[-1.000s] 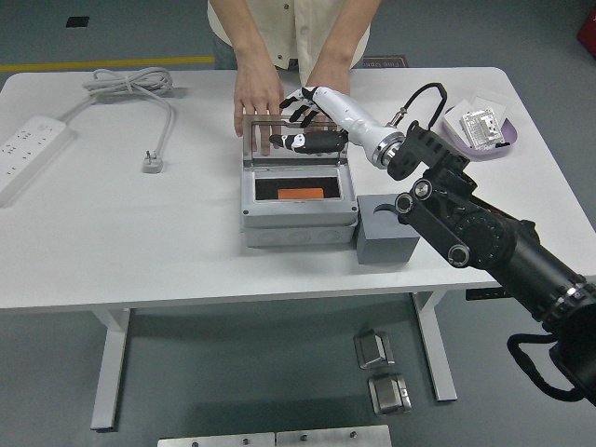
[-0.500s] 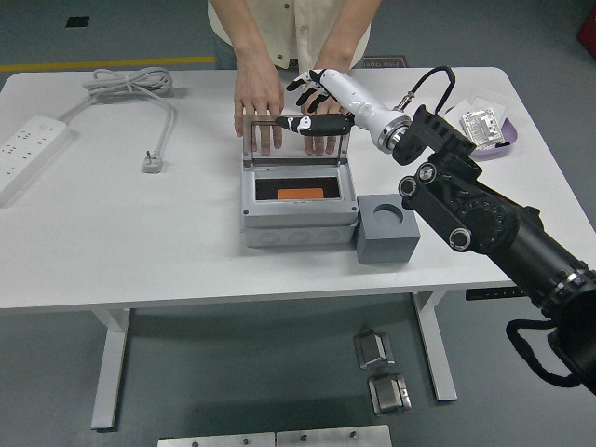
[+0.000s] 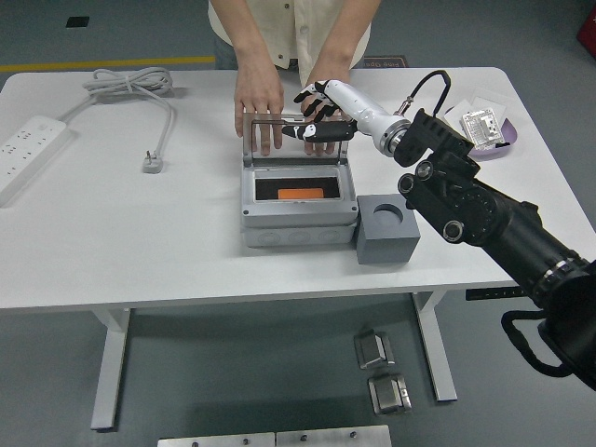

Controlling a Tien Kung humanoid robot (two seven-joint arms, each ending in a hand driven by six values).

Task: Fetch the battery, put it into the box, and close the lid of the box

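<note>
Near the middle of the white table [image 3: 112,242] we see the grey box [image 3: 298,212] with its clear lid [image 3: 296,140] standing open at the far side, tipped up from the hinge. Inside the box an orange battery [image 3: 300,194] lies flat in the dark recess. Just right of the box, touching or nearly touching it, sits a dark grey block [image 3: 387,229] with a round hollow in its top; we cannot tell whether anything is in that hollow.

Our right hand [image 3: 317,119] reaches in from the right to the lid's far right corner. One dark finger stretches left along the lid's top edge while the others are loosely spread behind it; we cannot tell whether it grips the lid or only rests against it.

A person stands at the far side, with one hand [image 3: 258,101] laid on the table behind the lid's left part and the other hand [image 3: 326,140] mostly hidden behind our own.

At the far left lie a white power strip [image 3: 28,149] and its coiled cable [image 3: 140,88]. At the far right a purple tray [image 3: 484,130] holds a small white part.
</note>
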